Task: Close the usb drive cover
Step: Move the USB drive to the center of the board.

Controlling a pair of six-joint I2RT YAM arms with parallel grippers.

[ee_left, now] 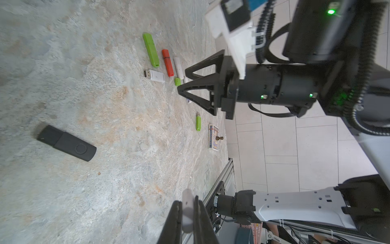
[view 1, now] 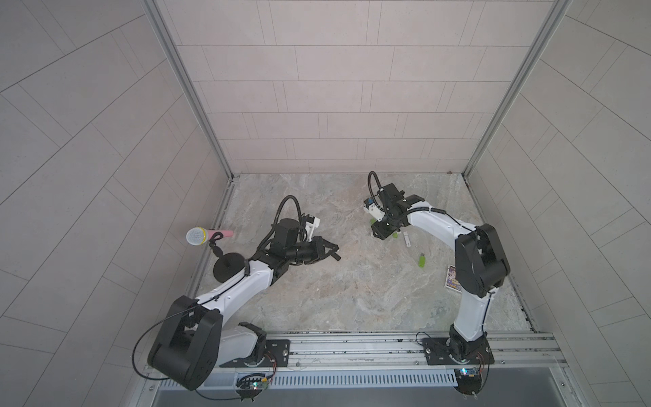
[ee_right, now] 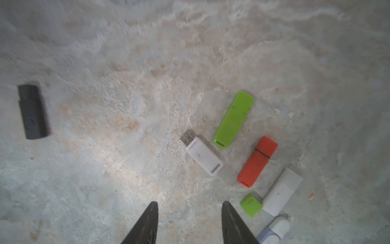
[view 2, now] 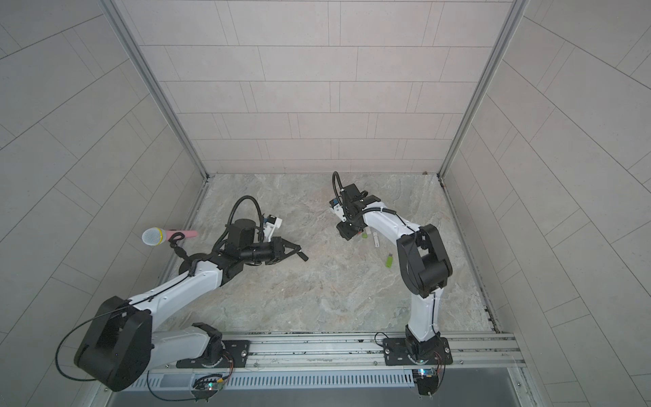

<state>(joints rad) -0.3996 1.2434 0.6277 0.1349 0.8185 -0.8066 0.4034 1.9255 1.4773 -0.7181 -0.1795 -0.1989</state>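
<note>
Two arms reach over the marbled table (view 1: 317, 299). The left gripper (ee_left: 187, 202) is clamped tight on a whitish cap (ee_left: 187, 213), which pokes out past its fingertips. It hangs low over the table's left half, near a black drive. The right gripper (ee_right: 187, 203) has its jaws spread with nothing between them. It hovers over the right half, pointing down.

Just ahead of the right gripper's tips lies the white drive (ee_right: 203, 155), flat on the table with its metal plug bare. Just beside it lies a long green drive (ee_right: 233, 119), then a red drive (ee_right: 257, 161), then a capped white drive (ee_right: 281, 192), all roughly parallel. A loose green cap (ee_right: 251, 205) seems to touch the capped white drive's end. A lilac drive (ee_right: 274, 230) lies near both, partly cut off by the frame edge.

The black drive (ee_left: 66, 142) lies well apart from this row, toward the left arm. A small green drive (view 1: 421, 260) lies alone near the right arm's elbow. A printed box (view 1: 452, 282) sits partly hidden under that elbow.
</note>
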